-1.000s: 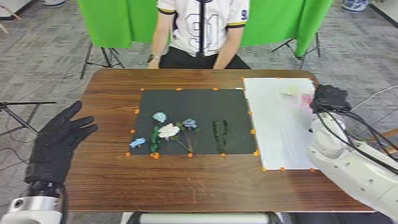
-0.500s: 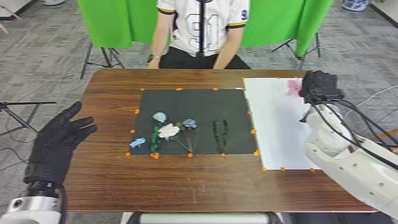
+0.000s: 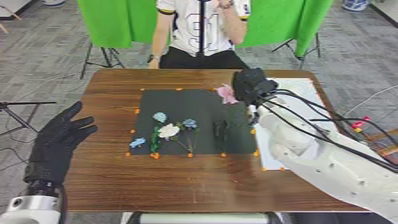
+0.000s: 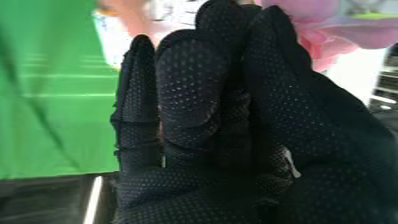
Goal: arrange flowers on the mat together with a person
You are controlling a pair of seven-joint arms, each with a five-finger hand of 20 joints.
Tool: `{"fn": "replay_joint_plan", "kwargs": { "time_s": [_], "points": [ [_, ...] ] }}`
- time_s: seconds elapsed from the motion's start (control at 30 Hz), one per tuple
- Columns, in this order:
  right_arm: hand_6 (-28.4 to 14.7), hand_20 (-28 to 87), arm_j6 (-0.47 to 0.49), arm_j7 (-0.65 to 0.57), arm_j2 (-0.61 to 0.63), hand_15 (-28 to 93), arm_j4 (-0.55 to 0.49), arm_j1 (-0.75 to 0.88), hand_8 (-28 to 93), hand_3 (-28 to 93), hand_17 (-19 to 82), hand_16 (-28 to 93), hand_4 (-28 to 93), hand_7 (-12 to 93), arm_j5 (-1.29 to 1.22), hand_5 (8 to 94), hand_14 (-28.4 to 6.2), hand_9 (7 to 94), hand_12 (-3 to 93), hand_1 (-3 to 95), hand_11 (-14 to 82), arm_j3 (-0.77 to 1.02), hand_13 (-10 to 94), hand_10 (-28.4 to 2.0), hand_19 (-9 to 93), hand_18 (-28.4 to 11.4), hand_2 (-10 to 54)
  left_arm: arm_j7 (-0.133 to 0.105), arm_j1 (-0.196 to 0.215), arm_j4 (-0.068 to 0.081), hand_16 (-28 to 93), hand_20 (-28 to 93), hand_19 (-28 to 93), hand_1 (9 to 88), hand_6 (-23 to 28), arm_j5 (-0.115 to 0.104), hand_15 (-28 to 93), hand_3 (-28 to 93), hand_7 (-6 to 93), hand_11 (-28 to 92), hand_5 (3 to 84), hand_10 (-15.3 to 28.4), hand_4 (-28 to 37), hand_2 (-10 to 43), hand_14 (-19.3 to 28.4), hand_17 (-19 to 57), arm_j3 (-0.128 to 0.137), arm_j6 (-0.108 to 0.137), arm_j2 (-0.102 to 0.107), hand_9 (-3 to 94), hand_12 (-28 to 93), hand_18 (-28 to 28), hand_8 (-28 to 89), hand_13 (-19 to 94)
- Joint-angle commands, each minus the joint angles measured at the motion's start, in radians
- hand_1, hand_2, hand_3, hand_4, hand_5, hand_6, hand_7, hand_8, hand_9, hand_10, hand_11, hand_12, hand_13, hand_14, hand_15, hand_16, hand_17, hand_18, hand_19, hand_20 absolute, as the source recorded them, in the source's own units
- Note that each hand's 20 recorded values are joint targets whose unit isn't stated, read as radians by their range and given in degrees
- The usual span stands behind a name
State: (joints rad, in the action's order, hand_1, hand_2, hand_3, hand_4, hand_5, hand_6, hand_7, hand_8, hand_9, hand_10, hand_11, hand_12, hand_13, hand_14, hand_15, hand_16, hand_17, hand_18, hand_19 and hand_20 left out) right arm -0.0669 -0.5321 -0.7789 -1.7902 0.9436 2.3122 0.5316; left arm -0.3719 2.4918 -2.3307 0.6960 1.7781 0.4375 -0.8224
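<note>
Right hand (image 3: 252,86) with pink flower (image 3: 227,94) at far edge of mat (image 3: 185,103).

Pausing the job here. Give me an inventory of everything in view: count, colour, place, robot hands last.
Table: one, brown, centre.
Mat: one, dark, mid-table.
Sheet: one, white, right of the mat.
Markers: several, orange, along mat and sheet edges.
Blue flowers: three, blue shades, mat's left half.
White flower: one, white, among them.
Stems: count unclear, dark green, right part of mat.
Pink flower: one, pink, in the right hand.
Curtain: green, behind the table.
Right hand: one, black-gloved, over the mat's far right corner.
Left hand: one, black-gloved, left of the mat.
</note>
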Motion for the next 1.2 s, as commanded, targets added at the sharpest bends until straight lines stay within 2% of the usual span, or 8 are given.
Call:
{"fn": "replay_joint_plan", "kwargs": {
  "time_s": [0.03, 0.23, 0.67, 0.7, 0.83, 1.03, 1.17, 1.2],
  "points": [
    [3.0, 12, 0.100, 0.020, -0.101, 55, 0.029, 0.026, 5, 67, 35, 31, -28, 22, 0.032, 85.0, -1.6, 93.0, 43.0, 59.8, 14.3, -0.014, 82, -3.0, 79, -14.5, -9.5, 0.013, 0.008, 0.000, -12, 15, 50, 19.0, 6.6, 0.003, 63, 78, 17.0, 34, 31.8, 19.0, -28.3, 6.4, 25.5, -9.5, 0.000, -0.012, 0.001, 31.9, 10, 21.1, -12, 22],
    [2.8, 12, 0.154, 0.010, -0.083, 55, 0.030, 0.032, 5, 67, 34, 31, -28, 22, 0.063, 84.5, -1.7, 92.3, 43.1, 59.9, 14.5, -0.057, 81, -3.0, 79, -14.4, -9.5, 0.005, 0.026, -0.002, -12, 15, 50, 19.0, 6.5, 0.002, 63, 78, 17.0, 34, 31.9, 19.1, -28.3, 6.4, 25.5, -9.5, 0.006, -0.013, 0.003, 31.9, 10, 21.1, -12, 22],
    [3.6, 12, 0.185, -0.032, -0.085, 56, 0.060, 0.002, 5, 67, 34, 29, -28, 23, 0.082, 82.5, -1.8, 91.1, 42.7, 59.0, 15.3, -0.098, 80, -2.3, 79, -14.2, -9.5, 0.012, -0.005, 0.005, -12, 15, 50, 19.0, 6.5, 0.005, 63, 78, 17.1, 34, 31.8, 19.0, -28.3, 6.4, 25.5, -9.5, -0.015, -0.018, 0.006, 31.9, 10, 21.1, -12, 22],
    [3.7, 12, 0.197, -0.030, -0.086, 56, 0.057, 0.008, 5, 67, 34, 29, -28, 23, 0.082, 82.2, -1.8, 91.0, 42.6, 58.9, 15.4, -0.090, 80, -2.3, 79, -14.2, -9.5, 0.020, -0.004, 0.003, -12, 15, 50, 19.0, 6.6, 0.008, 63, 78, 17.1, 34, 31.8, 19.0, -28.3, 6.4, 25.5, -9.5, -0.012, -0.020, 0.002, 31.9, 10, 21.1, -12, 22],
    [4.0, 13, 0.227, -0.029, -0.082, 59, 0.036, 0.016, 0, 67, 32, 27, -28, 23, 0.062, 76.0, -2.8, 88.7, 43.0, 56.8, 18.1, -0.074, 78, -3.3, 79, -14.6, -9.5, 0.012, 0.005, 0.001, -12, 15, 50, 19.0, 6.6, 0.005, 63, 78, 17.0, 34, 32.0, 19.0, -28.3, 6.4, 25.5, -9.5, -0.010, -0.014, 0.003, 31.9, 10, 21.1, -12, 22],
    [3.6, 13, 0.252, -0.026, -0.084, 63, 0.017, 0.023, -2, 67, 30, 25, -28, 21, 0.058, 70.2, -4.0, 84.9, 43.1, 54.2, 22.6, -0.054, 76, -4.0, 79, -15.2, -9.5, 0.020, 0.003, 0.001, -12, 15, 50, 19.0, 6.5, 0.008, 63, 78, 17.2, 34, 32.0, 19.0, -28.3, 6.4, 25.5, -9.5, -0.010, -0.015, 0.000, 31.9, 10, 21.1, -12, 22],
    [3.7, 13, 0.265, -0.028, -0.079, 65, 0.001, 0.026, -4, 67, 29, 24, -28, 19, 0.052, 67.3, -4.9, 83.2, 42.4, 52.7, 23.6, -0.035, 74, -4.8, 79, -15.8, -9.5, 0.011, 0.005, 0.002, -12, 15, 50, 19.1, 6.6, 0.006, 63, 78, 17.2, 34, 32.0, 19.0, -28.3, 6.4, 25.5, -9.5, -0.015, -0.011, 0.003, 31.9, 10, 21.1, -12, 22],
    [3.7, 13, 0.266, -0.030, -0.075, 65, -0.008, 0.030, -5, 67, 29, 23, -28, 19, 0.041, 66.8, -5.0, 82.7, 42.1, 52.3, 23.6, -0.025, 74, -5.1, 79, -16.1, -9.5, -0.001, 0.011, 0.001, -12, 15, 50, 19.1, 6.6, 0.001, 63, 78, 17.2, 34, 32.0, 19.0, -28.3, 6.4, 25.5, -9.5, -0.019, -0.003, 0.008, 31.9, 10, 21.1, -12, 22]
  ]
}}
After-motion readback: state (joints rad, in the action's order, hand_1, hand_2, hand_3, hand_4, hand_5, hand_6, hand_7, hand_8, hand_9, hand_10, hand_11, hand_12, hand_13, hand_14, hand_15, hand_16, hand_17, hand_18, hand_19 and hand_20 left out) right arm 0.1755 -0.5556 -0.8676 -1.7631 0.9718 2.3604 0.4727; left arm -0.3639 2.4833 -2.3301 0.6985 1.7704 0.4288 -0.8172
